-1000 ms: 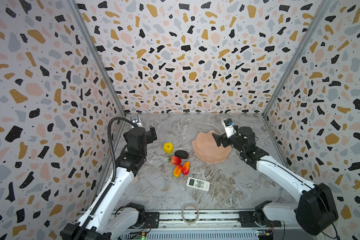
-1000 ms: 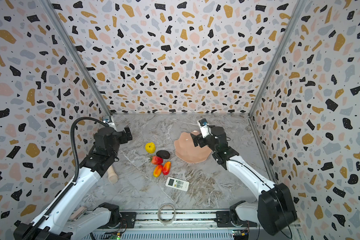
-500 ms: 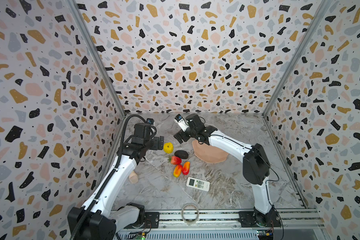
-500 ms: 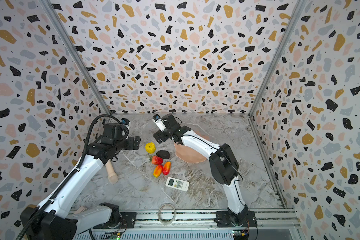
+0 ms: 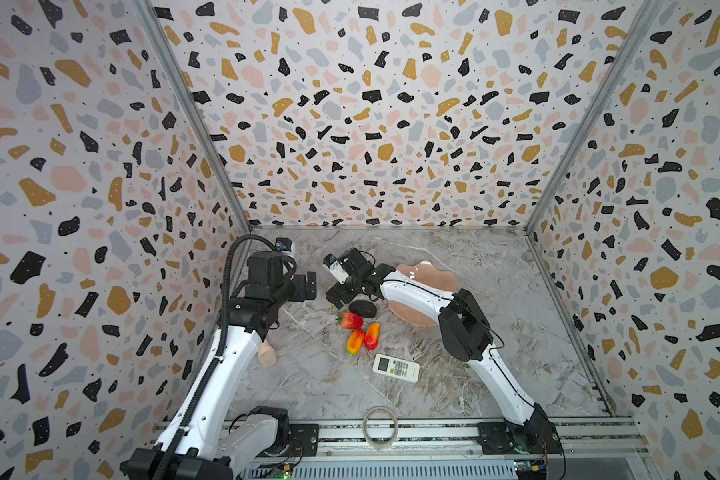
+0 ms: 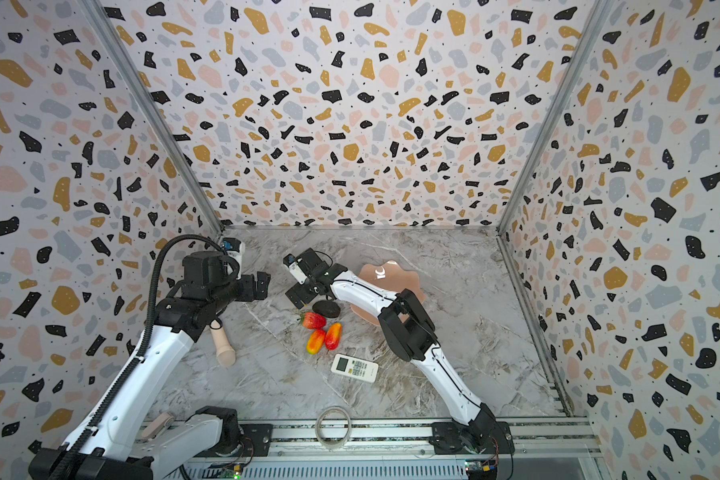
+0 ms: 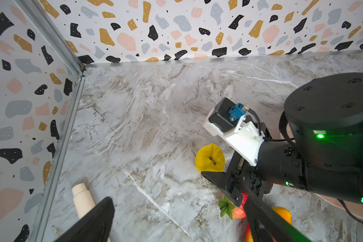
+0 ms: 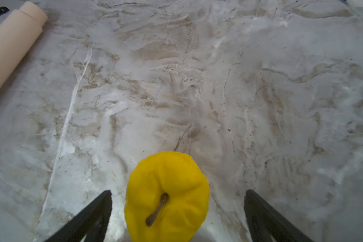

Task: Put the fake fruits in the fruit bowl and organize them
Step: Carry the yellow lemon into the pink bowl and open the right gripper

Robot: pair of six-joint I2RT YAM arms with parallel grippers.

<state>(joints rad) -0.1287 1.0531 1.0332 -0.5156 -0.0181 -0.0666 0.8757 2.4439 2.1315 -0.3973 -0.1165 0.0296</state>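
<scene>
Now, right hand (image 8: pixel 178 191) wide around yellow fruit (image 8: pixel 166 197).

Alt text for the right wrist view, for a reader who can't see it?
A bumpy yellow fruit with a brown stem sits on the marble table between the fingers of the open right gripper, touching neither. A cream cylinder lies farther off.

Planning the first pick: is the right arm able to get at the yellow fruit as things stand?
Probably yes. The right gripper is open with a finger on either side of the yellow fruit, and nothing lies between them.
</scene>
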